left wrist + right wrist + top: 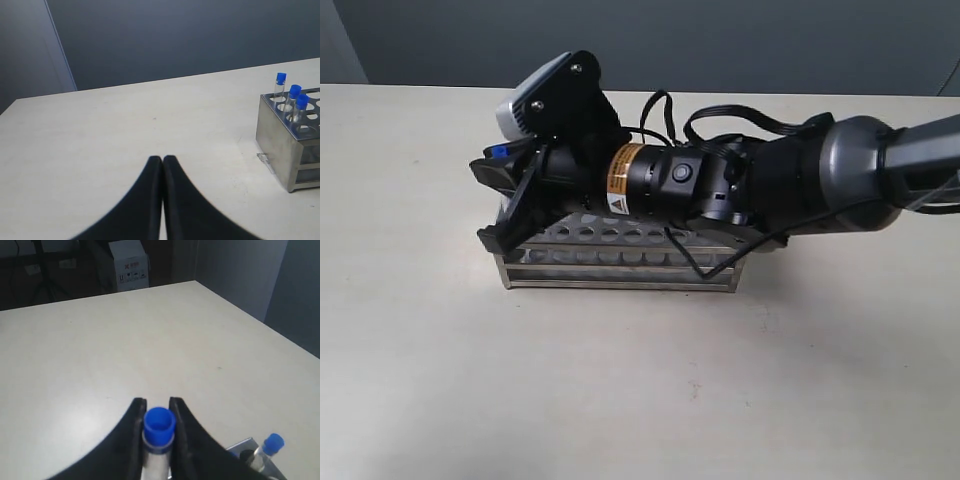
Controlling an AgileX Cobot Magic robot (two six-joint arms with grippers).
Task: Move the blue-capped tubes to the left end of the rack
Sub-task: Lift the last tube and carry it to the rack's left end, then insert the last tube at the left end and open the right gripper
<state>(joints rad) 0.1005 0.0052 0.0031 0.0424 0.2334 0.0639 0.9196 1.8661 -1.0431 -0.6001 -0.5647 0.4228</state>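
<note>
Right gripper (158, 412): jaws closed on one blue-capped tube (159, 426), gripping just under the cap, at the left end of the rack (620, 262).
Left gripper (162, 161): fingers pressed together with nothing between them, over bare table (125, 130), well apart from the rack.
Three further blue-capped tubes (293, 102): upright and clustered in holes at the rack end facing the left gripper.
</note>
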